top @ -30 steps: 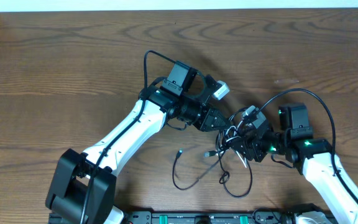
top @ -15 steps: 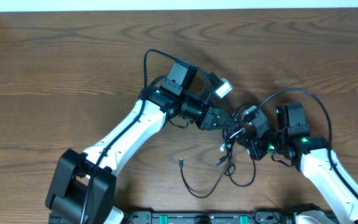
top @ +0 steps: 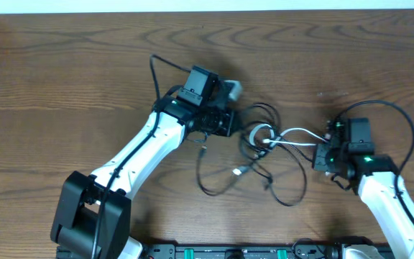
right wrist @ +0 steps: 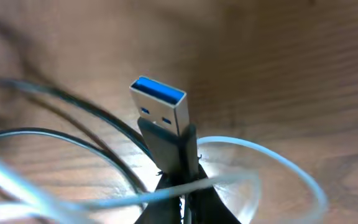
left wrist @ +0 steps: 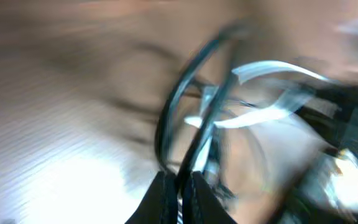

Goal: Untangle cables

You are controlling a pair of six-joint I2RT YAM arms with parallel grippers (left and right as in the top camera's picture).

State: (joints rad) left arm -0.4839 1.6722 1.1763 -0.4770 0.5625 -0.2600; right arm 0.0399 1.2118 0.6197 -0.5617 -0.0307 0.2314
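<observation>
The cables lie knotted at mid-table: a white cable [top: 293,135] with a small coil runs from the knot to my right gripper [top: 320,152]. Thin black cables [top: 218,188] loop toward the front. My left gripper [top: 230,124] sits left of the knot. In the blurred left wrist view it [left wrist: 180,190] is shut on a black cable [left wrist: 173,106], with the white cable [left wrist: 272,68] beyond. In the right wrist view my right gripper [right wrist: 184,190] is shut on a USB plug [right wrist: 161,115] with a blue insert. The white cable [right wrist: 278,168] crosses its fingers, black cables [right wrist: 73,99] to the left.
Brown wooden table [top: 63,65] with its far edge along the top. The arms' base rail [top: 228,252] runs along the front edge. Thick black arm wires arch over the left wrist [top: 155,72] and the right wrist [top: 397,119].
The right gripper has shut on the plug and moved right. The left gripper has moved left with its black cable. The tangle has stretched out between them.
</observation>
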